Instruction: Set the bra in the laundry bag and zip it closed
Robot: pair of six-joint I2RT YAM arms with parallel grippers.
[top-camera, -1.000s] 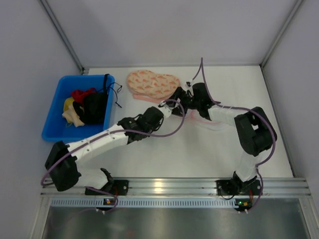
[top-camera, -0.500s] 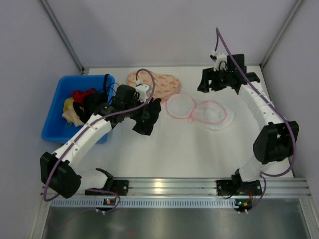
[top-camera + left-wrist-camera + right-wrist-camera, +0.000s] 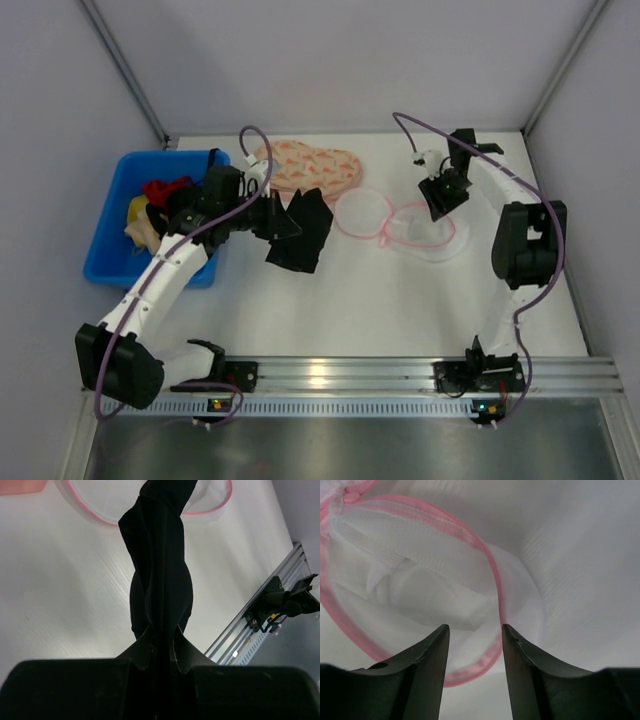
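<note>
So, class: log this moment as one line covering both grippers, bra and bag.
left gripper: shut on bra, hanging | right gripper: open, astride laundry bag rim | laundry bag: unzipped | bra: not yet inside

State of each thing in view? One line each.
bra: dangling from the left gripper, not in the bag.
laundry bag: unzipped, spread open on the table.
left gripper: shut on the bra.
right gripper: open, jaws astride the bag's pink rim.
blue bin: holding mixed clothes.
heart-shaped cloth: lying flat behind the bra.
</note>
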